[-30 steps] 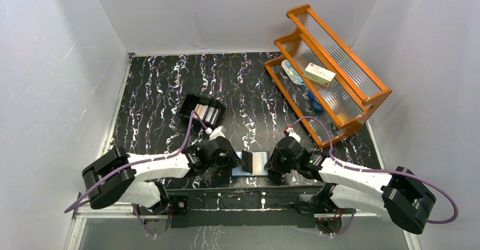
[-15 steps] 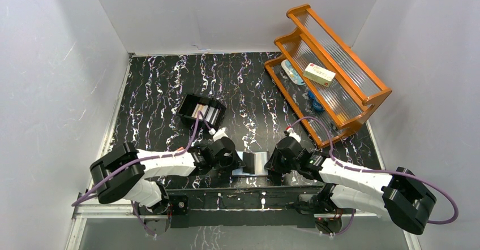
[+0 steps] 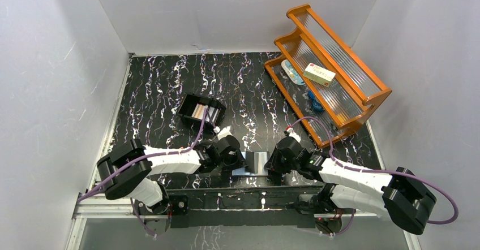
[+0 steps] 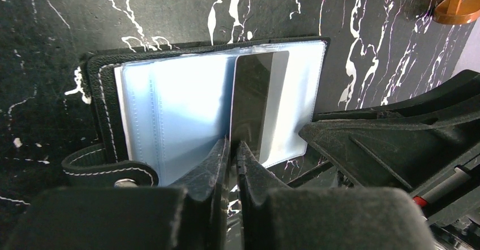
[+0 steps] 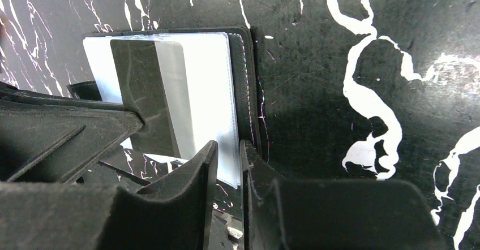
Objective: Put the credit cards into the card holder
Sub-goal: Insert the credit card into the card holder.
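Your left fingers (image 4: 233, 148) are clenched on the near edge of a dark, glossy credit card (image 4: 252, 100), a thin rigid rectangle that stands on edge straight ahead of the tips. Its far end is down among the clear pockets of the card holder (image 4: 170, 108). The holder lies spread open on the counter (image 4: 68, 24) directly beyond both sets of fingers. It has a black grained cover with pale stitching along the rim, and soft see-through sleeves with a bluish cast inside. Its snap tab (image 4: 107, 169), a rounded strap of the same stitched material, curls out just left of your left fingers. Your right fingers (image 5: 228, 151) stand only a narrow gap apart, and the near edge of the holder's right-hand sleeve runs into that gap, so they are grasping the holder there. The counter is matte black with white marble-like veins. Farther beyond your left fingers, more credit cards (image 3: 202, 111) sit in a black rectangular tray (image 3: 184, 112).
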Robot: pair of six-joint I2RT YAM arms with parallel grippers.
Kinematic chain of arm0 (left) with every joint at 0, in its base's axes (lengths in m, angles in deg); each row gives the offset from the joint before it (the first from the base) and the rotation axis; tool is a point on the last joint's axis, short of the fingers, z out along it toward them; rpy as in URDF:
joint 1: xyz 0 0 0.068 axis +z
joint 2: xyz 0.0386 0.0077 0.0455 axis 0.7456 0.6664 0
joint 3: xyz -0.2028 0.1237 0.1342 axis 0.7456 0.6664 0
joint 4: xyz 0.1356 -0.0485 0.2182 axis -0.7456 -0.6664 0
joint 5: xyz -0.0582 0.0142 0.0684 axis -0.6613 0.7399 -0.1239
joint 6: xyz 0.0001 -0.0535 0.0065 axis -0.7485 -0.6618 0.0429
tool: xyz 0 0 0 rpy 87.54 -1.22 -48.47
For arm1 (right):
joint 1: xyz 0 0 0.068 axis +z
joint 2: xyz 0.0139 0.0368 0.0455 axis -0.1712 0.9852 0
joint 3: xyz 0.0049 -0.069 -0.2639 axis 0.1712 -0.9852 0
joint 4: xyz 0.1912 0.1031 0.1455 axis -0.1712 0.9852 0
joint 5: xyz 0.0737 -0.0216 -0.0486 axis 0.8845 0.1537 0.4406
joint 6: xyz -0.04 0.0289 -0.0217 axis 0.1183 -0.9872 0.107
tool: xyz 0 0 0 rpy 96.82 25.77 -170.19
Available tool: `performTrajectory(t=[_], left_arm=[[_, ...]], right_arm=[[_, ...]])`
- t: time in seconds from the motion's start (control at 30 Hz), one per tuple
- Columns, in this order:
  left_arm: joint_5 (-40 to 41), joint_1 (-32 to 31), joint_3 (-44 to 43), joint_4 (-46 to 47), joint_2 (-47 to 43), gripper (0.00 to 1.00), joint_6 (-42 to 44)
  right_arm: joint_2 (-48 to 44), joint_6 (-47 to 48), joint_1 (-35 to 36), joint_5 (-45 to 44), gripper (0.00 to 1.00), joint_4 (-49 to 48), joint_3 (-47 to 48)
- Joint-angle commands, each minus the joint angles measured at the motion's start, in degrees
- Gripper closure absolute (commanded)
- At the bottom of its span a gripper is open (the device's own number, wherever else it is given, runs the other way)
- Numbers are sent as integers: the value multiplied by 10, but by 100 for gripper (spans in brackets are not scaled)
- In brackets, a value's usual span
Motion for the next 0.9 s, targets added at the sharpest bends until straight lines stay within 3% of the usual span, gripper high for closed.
performTrajectory(t=[0.0,0.23,0.57,0.87], left_arm=[[18,-13,-23,-34,11,89,27],[31,-24,-42,-51,5,68,43],[34,-29,-47,-54,1,61,47],[22,-32,-60,-49,22,58,54]], right_arm=[[10,-2,0,1,70,11,-5],[-8,5,0,-11,70,28,-1],[-21,22,1,-40,69,71,35],[-2,26,-4,-45,68,51,21]])
